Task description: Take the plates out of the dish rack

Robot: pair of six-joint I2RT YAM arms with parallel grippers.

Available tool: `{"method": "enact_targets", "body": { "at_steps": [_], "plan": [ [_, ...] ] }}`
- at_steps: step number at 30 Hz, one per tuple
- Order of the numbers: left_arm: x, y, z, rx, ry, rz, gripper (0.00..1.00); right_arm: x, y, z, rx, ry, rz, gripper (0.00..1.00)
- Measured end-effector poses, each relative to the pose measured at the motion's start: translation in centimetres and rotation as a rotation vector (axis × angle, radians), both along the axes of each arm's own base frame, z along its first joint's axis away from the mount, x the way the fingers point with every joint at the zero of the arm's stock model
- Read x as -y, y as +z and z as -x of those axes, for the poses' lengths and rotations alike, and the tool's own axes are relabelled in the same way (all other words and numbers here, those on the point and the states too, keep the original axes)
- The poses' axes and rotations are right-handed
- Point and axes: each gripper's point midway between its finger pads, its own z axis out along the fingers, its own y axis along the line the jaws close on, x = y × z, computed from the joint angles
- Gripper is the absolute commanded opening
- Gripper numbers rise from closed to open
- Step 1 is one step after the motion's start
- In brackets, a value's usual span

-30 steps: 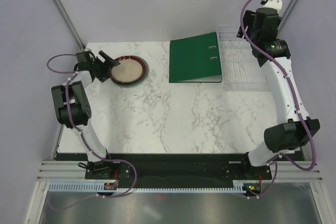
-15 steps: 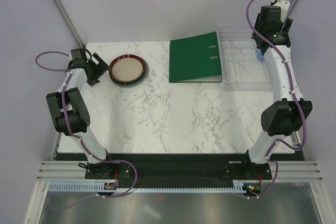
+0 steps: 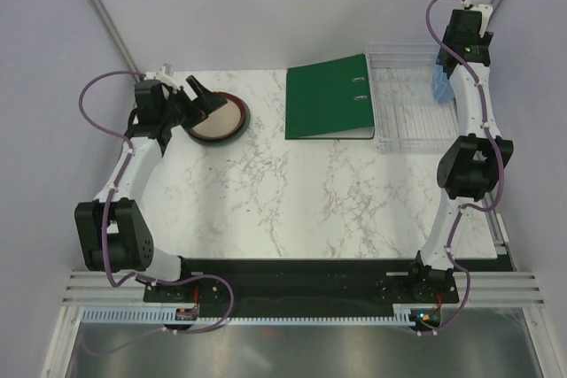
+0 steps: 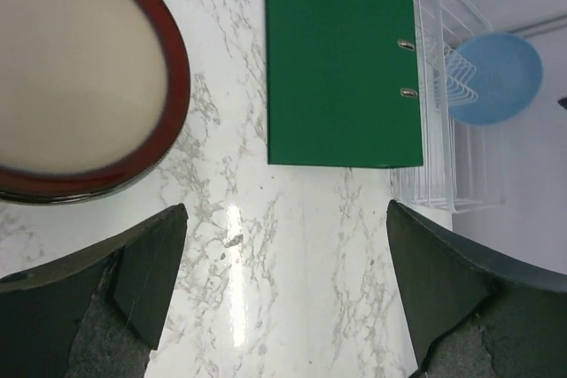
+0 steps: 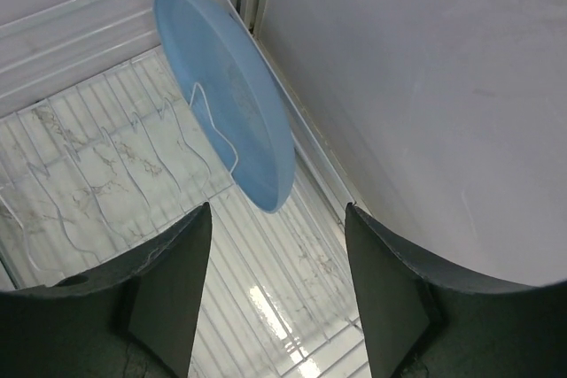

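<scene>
Pale marble is covering the table [image 3: 310, 192], and the dish rack [image 3: 403, 117] is sitting at its far right corner, just beside a green binder [image 3: 328, 99]. One light blue plate [image 5: 226, 95] is standing on edge between the rack's wire prongs. Upright like this, its rim is offering itself to a pinch from above. The right gripper [image 5: 275, 219] is hovering over it with jaws spread, its fingers framing the plate's near edge and touching nothing yet. Across the table a beige plate [image 4: 80, 86] with a red-brown rim is lying flat — apparently the unloading spot — and the left gripper [image 4: 285, 210] is hanging near its edge, jaws wide and empty.
</scene>
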Motion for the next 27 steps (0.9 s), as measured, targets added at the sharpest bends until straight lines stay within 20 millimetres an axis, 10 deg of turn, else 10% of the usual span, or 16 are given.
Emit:
{"method": "enact_targets", "body": {
  "at_steps": [12,21,27],
  "plan": [
    [3.3,-3.3,0.4,-0.066,-0.091,0.05,1.0,0.4,-1.7,-3.0,0.007,0.02,-0.005,0.64],
    [4.6,-4.2,0.8,-0.078,-0.133,0.061,1.0,0.7,-7.5,-4.7,-0.078,0.025,-0.008,0.54],
    [4.6,-4.5,0.7,-0.079,-0.133,0.065,1.0,1.2,-8.7,-4.8,-0.1,0.021,-0.008,0.31]
  ]
}}
